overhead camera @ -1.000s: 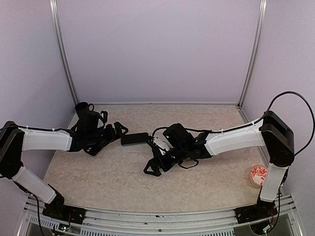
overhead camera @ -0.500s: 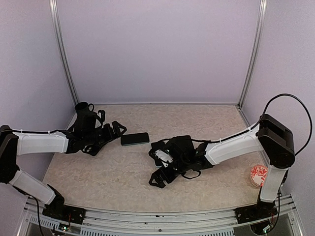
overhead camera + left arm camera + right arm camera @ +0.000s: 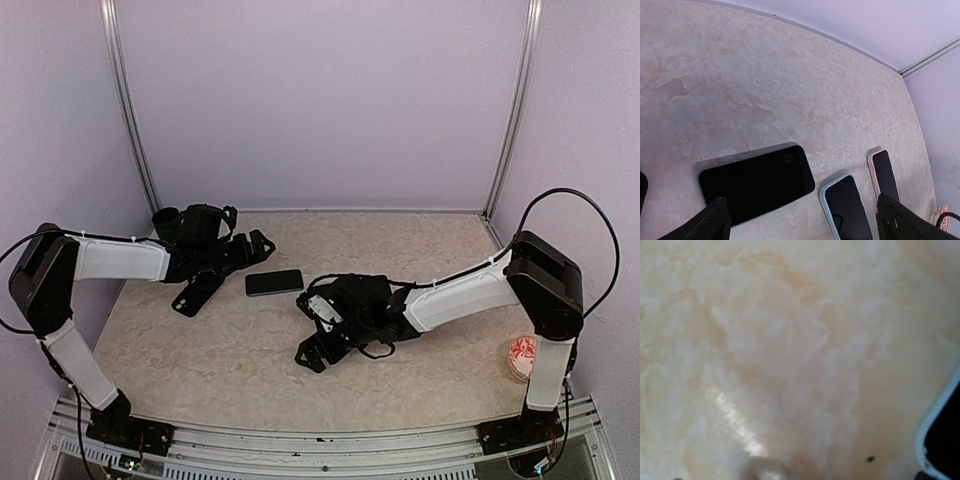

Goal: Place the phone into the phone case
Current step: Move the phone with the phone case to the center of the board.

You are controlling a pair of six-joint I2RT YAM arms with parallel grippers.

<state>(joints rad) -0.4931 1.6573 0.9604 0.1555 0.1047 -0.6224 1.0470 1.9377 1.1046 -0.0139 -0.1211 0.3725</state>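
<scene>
The phone (image 3: 274, 283) is a dark slab lying flat on the marbled table; in the left wrist view the phone (image 3: 755, 183) lies low and left of centre. Right of it lie a light-blue-rimmed phone case (image 3: 847, 207) and a pale-rimmed case (image 3: 884, 174). My left gripper (image 3: 228, 268) stands open just left of the phone, its dark fingertips (image 3: 715, 221) at the bottom corners of its own view and nothing between them. My right gripper (image 3: 313, 330) is open low over the table, right of the phone, covering most of the cases. The blue case rim (image 3: 935, 432) shows at the right edge of the right wrist view.
A small round red-and-white object (image 3: 525, 357) sits at the table's right edge by the right arm's column. Lilac walls and metal corner posts (image 3: 130, 110) close in the back and sides. A black cable (image 3: 585, 195) loops off the right arm.
My left arm swung its gripper back and to the right, nearer the phone's left end. My right gripper shifted slightly down, then up and left. The phone stayed put; both grippers stayed open.
</scene>
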